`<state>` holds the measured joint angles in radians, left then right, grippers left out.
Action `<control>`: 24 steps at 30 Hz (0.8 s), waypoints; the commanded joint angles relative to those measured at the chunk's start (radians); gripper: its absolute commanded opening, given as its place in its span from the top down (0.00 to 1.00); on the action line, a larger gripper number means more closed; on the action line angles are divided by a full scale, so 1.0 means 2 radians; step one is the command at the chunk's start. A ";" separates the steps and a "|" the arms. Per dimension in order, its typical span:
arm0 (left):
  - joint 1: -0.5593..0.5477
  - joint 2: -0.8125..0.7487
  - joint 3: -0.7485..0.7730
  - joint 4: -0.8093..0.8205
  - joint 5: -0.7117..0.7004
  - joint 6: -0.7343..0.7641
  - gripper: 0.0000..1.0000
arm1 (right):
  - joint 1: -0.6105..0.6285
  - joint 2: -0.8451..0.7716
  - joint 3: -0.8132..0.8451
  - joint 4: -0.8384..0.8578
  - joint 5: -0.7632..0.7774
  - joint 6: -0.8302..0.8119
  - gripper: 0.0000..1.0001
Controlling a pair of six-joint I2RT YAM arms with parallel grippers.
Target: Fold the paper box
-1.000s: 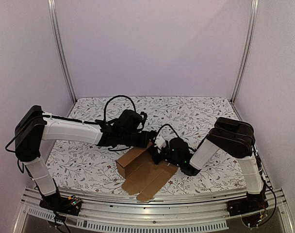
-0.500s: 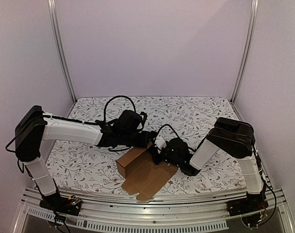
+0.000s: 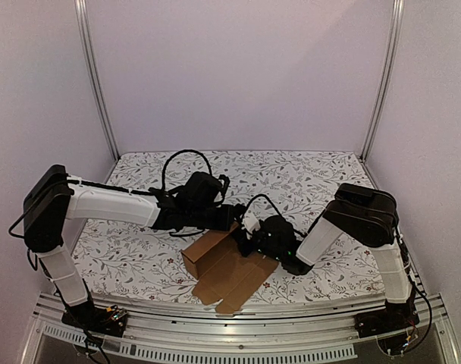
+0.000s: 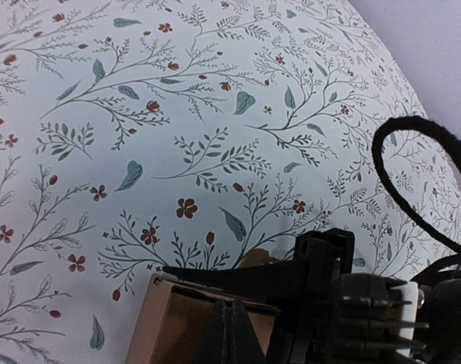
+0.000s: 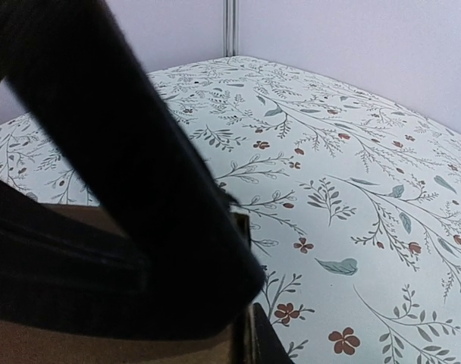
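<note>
Top external view first: the plain brown cardboard paper box (image 3: 215, 262) lies near the middle of the white floral-print tablecloth (image 3: 314, 182), toward the near side. It is partly folded. A raised box section sits on its left, and flat flaps spread from it toward me and to the right. Its long axis runs diagonally, from near-left to far-right, and the flat flaps follow the same slant. The nearest flap corners reach the front edge of the cloth, just beside the aluminium front rail (image 3: 306, 309).

My left gripper (image 3: 234, 218) is at the far-right end of the raised section. In the left wrist view its fingers (image 4: 227, 334) are pressed together over the top edge of the box (image 4: 166, 326). I cannot tell whether any cardboard is between them.

My right gripper (image 3: 247, 239) comes in from the right, close beside the left one, over the join between the raised part and the flaps. In the right wrist view a dark blurred finger (image 5: 117, 174) crosses the cardboard (image 5: 101, 345), and I cannot tell how its jaws stand.

Patterned cloth shows beyond the box on the far side and to its left and right.
</note>
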<state>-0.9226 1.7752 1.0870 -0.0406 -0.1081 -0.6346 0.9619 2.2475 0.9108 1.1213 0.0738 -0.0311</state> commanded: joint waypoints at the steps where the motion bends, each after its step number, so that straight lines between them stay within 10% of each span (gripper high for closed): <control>1: 0.003 0.017 -0.017 -0.031 0.016 -0.003 1.00 | 0.002 0.003 -0.006 0.022 0.019 0.006 0.84; 20: 0.003 0.018 -0.017 -0.036 0.012 -0.003 1.00 | 0.003 -0.023 -0.017 0.047 0.019 0.013 0.78; 24: 0.003 0.016 -0.016 -0.036 0.012 -0.002 1.00 | 0.003 -0.023 -0.013 0.038 0.018 0.011 1.00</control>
<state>-0.9222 1.7752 1.0870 -0.0395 -0.1043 -0.6395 0.9630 2.2330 0.8886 1.1938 0.0990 -0.0143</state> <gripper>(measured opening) 0.004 0.091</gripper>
